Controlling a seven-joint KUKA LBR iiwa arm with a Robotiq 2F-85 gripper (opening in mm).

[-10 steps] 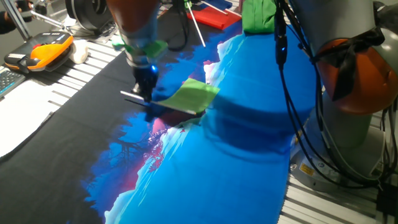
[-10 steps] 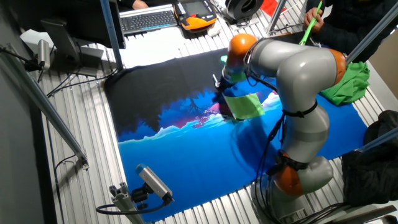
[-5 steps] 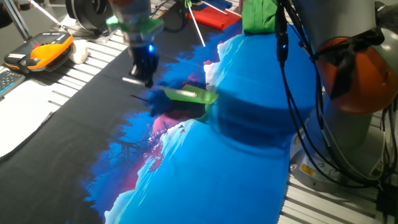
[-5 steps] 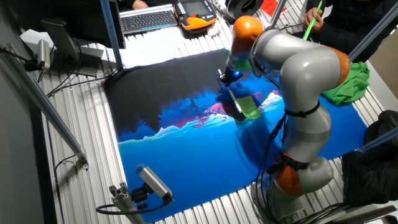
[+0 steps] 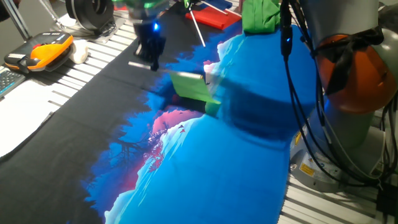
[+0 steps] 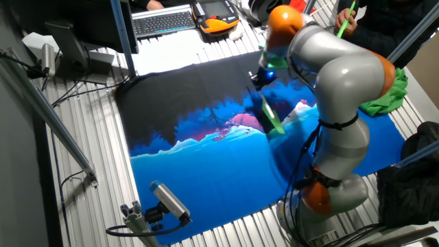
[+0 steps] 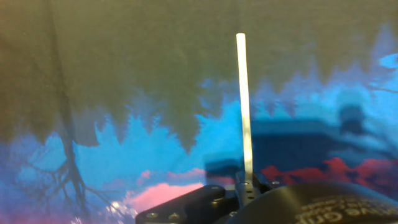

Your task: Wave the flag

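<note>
The flag [image 5: 194, 87] is a small light-green cloth on a thin white stick. It hangs in the air above the blue and black cloth, and shows edge-on in the other fixed view [image 6: 273, 117]. My gripper [image 5: 151, 57] is shut on the stick near its bare end and holds it well above the table. In the other fixed view the gripper [image 6: 261, 79] sits under the arm's orange wrist. In the hand view the white stick [image 7: 244, 106] runs straight up from between my closed fingers [image 7: 247, 186]; the flag's cloth is out of that view.
A printed blue, black and pink cloth [image 5: 186, 162] covers the table. A darker green cloth bundle [image 5: 259, 15] and a red flag with white sticks [image 5: 211, 15] lie at the far edge. An orange and black pendant [image 5: 40, 51] lies at the left. The arm's base [image 6: 329, 192] stands at the cloth's edge.
My gripper has risen and moved away toward the far side with the stick. The flag has swung with it, turning from flat to nearly edge-on and hanging.
</note>
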